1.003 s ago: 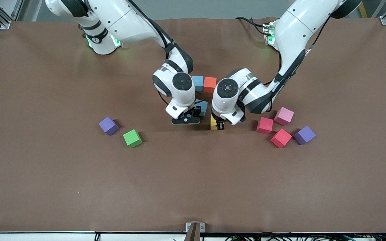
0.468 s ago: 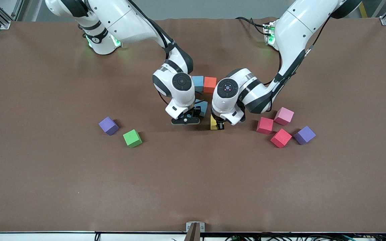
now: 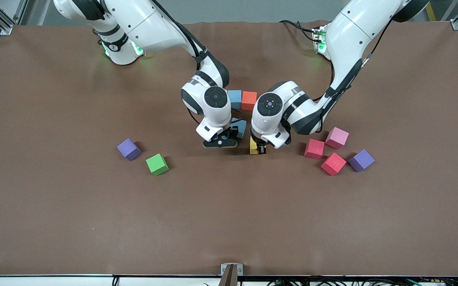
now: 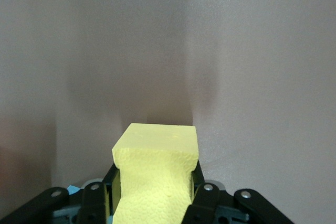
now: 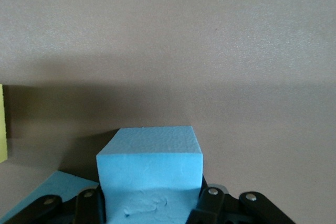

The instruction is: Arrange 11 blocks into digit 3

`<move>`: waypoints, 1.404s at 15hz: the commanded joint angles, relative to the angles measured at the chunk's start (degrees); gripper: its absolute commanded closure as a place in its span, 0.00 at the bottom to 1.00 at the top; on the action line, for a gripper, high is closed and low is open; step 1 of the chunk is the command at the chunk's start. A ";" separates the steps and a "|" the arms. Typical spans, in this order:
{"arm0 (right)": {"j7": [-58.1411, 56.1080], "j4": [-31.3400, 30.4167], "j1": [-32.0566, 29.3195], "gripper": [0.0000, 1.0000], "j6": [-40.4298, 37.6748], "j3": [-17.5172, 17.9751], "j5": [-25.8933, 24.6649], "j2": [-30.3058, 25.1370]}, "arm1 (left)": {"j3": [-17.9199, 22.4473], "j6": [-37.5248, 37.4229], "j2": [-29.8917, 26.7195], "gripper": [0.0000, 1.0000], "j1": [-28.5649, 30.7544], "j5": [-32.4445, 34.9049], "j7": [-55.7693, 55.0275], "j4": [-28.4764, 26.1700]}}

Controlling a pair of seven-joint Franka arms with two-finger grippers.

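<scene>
- In the middle of the brown table, the two white arms reach down side by side; the matte brown cover has soft wrinkles.
- The left gripper is low at the table and pinches a yellow block between its black fingers. The left wrist view shows the foam squeezed narrow where the fingers press; the front view shows only a yellow sliver under the wrist.
- The right gripper is also low, just beside the left one toward the right arm's end, and clamps a light blue block. The right wrist view shows its grainy foam face with small dents; in the front view the wrist hides this block.
- A second light blue piece lies just beside the held one, seen in the right wrist view.
- Farther from the front camera, a blue block and an orange block touch in a row.
- Toward the left arm's end lie two red blocks, a pink block and a purple cube, close together.
- Toward the right arm's end, a green block and another purple cube lie near each other, apart.
</scene>
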 commanded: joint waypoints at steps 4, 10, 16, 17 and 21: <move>1.41 -2.36 -0.40 0.86 -0.87 -0.18 0.38 -0.37 | 0.01 0.39 0.08 0.74 0.01 1.23 0.48 0.30; 0.88 -2.36 -0.39 0.86 -0.96 -0.18 0.30 -0.37 | 0.01 0.48 0.08 0.74 0.01 1.31 0.48 0.30; 1.23 -2.10 -0.39 0.86 -2.80 -0.18 0.30 -0.46 | 0.01 0.48 0.00 0.74 -0.16 1.23 0.39 0.30; 1.23 -2.01 -0.39 0.86 -2.80 -0.09 0.30 -0.46 | 0.01 0.39 0.00 0.74 -0.25 1.23 0.39 0.39; 1.49 -1.74 -0.39 0.85 -2.71 -0.09 0.38 -0.46 | 0.01 0.39 0.00 0.74 -0.25 1.23 0.39 0.30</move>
